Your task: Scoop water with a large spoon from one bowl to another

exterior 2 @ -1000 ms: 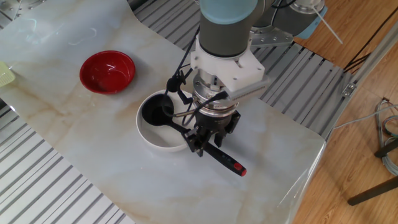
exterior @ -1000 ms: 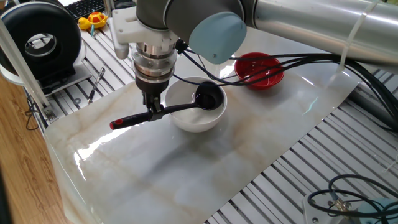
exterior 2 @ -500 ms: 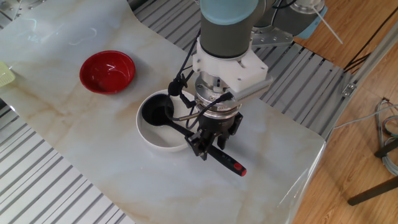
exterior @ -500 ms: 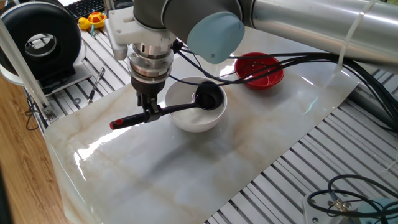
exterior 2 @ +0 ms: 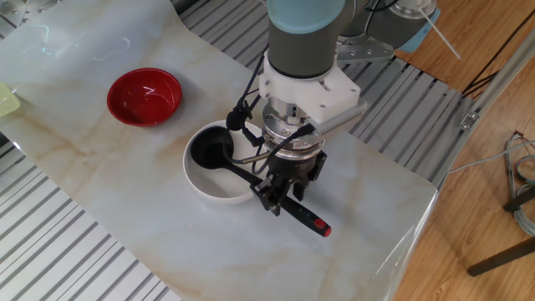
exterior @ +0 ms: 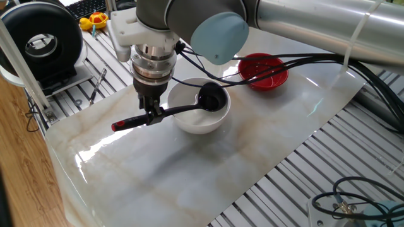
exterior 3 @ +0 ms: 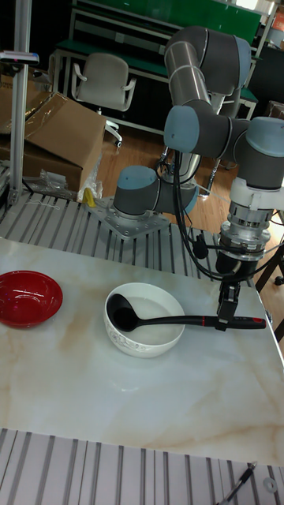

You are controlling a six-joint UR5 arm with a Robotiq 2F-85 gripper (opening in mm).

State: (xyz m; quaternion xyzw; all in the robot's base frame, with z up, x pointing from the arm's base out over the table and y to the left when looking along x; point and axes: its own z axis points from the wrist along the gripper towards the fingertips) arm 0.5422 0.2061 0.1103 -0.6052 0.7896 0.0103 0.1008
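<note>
Nearest the table's (exterior 3: pixel 150 394) back right corner in the tall fixed view, the gripper (exterior 3: pixel 226 312) is clamping its fingers (exterior 3: pixel 222 316) on the large spoon (exterior 3: pixel 150 319), gripping the handle close to its red tip. From there the handle is reaching across the rim of the white bowl (exterior 3: pixel 145 319), and the scoop is sitting low inside it; any water is too faint to make out. The red bowl (exterior 3: pixel 28 297) is waiting well apart, toward the left edge. With the grip sitting so far from the scoop, a loaded spoon is likely to twist in the fingers and spill during the carry. A tilted lift is also risking dragging the rim and shifting the white bowl.
</note>
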